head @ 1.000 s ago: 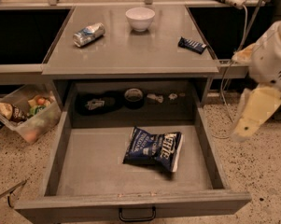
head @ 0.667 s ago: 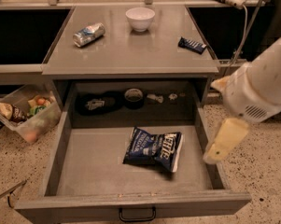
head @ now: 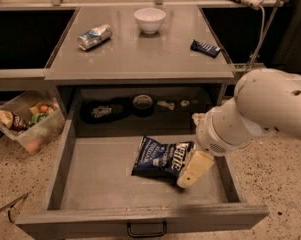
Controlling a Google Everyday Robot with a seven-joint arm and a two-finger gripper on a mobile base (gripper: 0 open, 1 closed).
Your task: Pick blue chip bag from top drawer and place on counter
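The blue chip bag (head: pixel 160 157), dark navy with white lettering, lies flat in the open top drawer (head: pixel 95 176), right of its middle. The drawer is pulled fully out; its black pull handle (head: pixel 146 230) shows at the bottom edge. My gripper (head: pixel 194 169) reaches in from the right on a thick white arm (head: pixel 260 111), and its cream fingers sit at the bag's right edge, low over the drawer floor. The counter (head: pixel 140 54) is the grey tabletop above the drawer.
On the counter stand a white bowl (head: pixel 150 19), a crushed silver-blue can (head: pixel 94 36) and a small dark blue bar wrapper (head: pixel 205 48). Dark items lie at the drawer's back (head: pixel 120 108). A clear bin of snacks (head: pixel 26 119) sits on the floor at left.
My arm has swung in from the right of the drawer, down and leftward, so the gripper now sits at the bag's right edge. The bag has not moved.
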